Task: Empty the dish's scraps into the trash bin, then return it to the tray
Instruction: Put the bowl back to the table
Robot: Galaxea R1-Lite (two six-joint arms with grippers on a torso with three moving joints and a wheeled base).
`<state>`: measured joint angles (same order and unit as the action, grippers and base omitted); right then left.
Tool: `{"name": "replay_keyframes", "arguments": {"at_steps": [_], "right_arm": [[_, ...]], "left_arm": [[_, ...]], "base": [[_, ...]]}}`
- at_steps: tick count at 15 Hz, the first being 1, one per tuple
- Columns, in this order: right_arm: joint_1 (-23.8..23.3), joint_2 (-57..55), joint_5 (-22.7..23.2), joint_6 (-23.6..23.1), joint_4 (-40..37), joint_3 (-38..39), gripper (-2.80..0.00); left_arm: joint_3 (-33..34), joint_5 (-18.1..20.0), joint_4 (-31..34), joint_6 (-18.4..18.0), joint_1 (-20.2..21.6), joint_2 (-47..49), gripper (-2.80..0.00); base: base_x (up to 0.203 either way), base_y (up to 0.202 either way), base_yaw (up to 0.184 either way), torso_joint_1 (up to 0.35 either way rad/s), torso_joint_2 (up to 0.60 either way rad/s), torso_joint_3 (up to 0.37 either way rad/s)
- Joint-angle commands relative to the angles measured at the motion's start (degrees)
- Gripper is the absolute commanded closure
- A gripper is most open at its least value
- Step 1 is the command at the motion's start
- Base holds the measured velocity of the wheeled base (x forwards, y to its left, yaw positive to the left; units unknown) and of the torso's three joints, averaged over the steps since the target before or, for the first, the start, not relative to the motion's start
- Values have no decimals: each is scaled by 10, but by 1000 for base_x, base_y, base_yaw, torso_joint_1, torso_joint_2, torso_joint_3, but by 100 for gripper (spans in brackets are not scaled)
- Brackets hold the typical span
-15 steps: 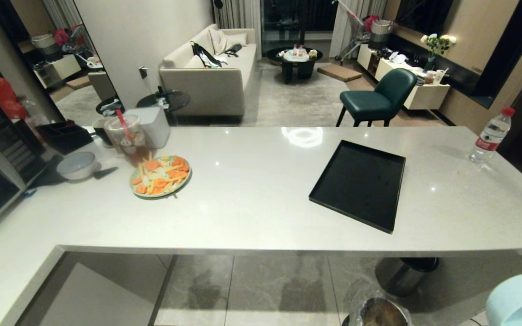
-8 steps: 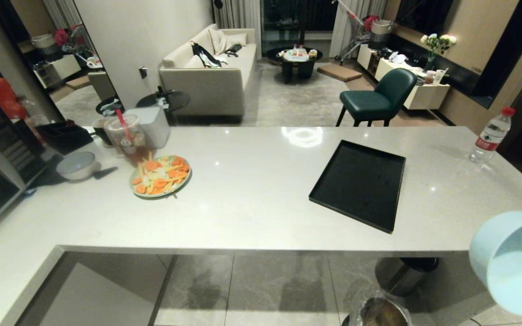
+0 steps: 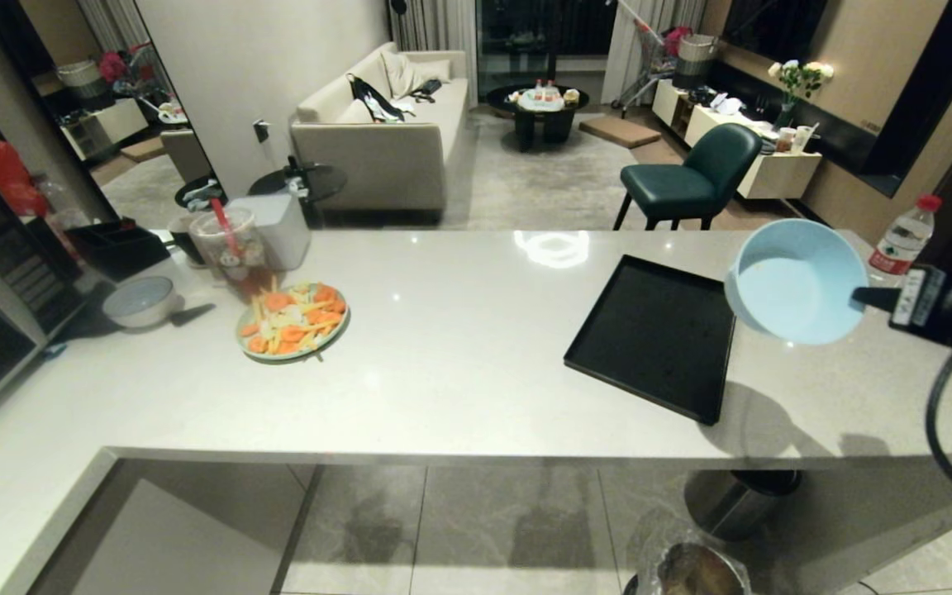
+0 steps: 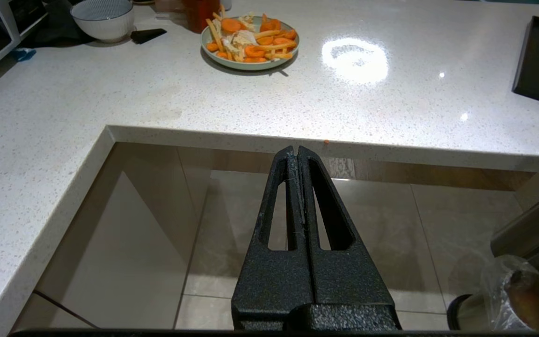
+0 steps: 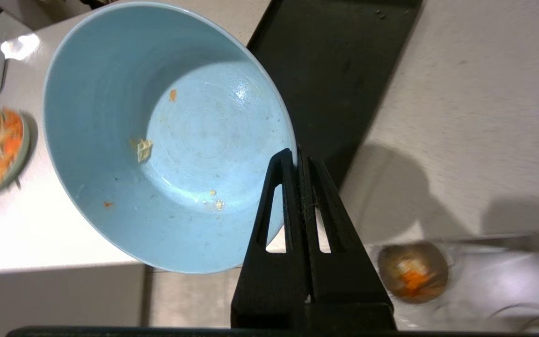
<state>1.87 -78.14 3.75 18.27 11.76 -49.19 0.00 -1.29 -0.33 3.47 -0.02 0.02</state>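
My right gripper (image 5: 296,152) is shut on the rim of the dish (image 5: 157,140), a light-blue bowl. In the head view the dish (image 3: 794,281) hangs tilted above the counter, its opening towards the camera, just right of the black tray (image 3: 649,330). Only a few crumbs (image 5: 144,150) cling inside it. The scraps (image 5: 412,276), orange and pale, lie in the bag-lined trash bin (image 5: 444,262) on the floor below the counter edge. The tray (image 5: 339,70) is bare. My left gripper (image 4: 296,150) is shut and parked low in front of the counter edge.
A green plate of orange and yellow sticks (image 3: 292,321), a grey-white bowl (image 3: 140,300) and a drink cup (image 3: 232,252) stand at the counter's left. A water bottle (image 3: 897,248) stands far right. A lidded steel cylinder (image 3: 740,496) sits under the counter beside the trash bin (image 3: 664,570).
My right gripper has carried the dish across from the near right to above the counter next to the tray. The left arm has not moved.
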Motion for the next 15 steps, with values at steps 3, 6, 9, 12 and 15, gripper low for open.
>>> {"name": "replay_keyframes", "arguments": {"at_steps": [3, 6, 9, 12, 15], "right_arm": [[37, -227, -36, 135, -139, -227, 0], [45, -311, -79, 185, -206, -281, 0], [46, -369, -104, 215, -222, -303, 0], [46, -416, -131, 227, -229, -340, 0], [46, -446, -135, 241, -252, -388, 0]], "left_arm": [[0, 0, 0, 0, 0, 1, 0], [0, 0, 0, 0, 0, 1, 0], [0, 0, 0, 0, 0, 1, 0], [0, 0, 0, 0, 0, 1, 0], [0, 0, 0, 0, 0, 1, 0]], "base": [[0, 0, 0, 0, 0, 0], [0, 0, 0, 0, 0, 0], [0, 0, 0, 0, 0, 0], [0, 0, 0, 0, 0, 0], [0, 0, 0, 0, 0, 0]]}}
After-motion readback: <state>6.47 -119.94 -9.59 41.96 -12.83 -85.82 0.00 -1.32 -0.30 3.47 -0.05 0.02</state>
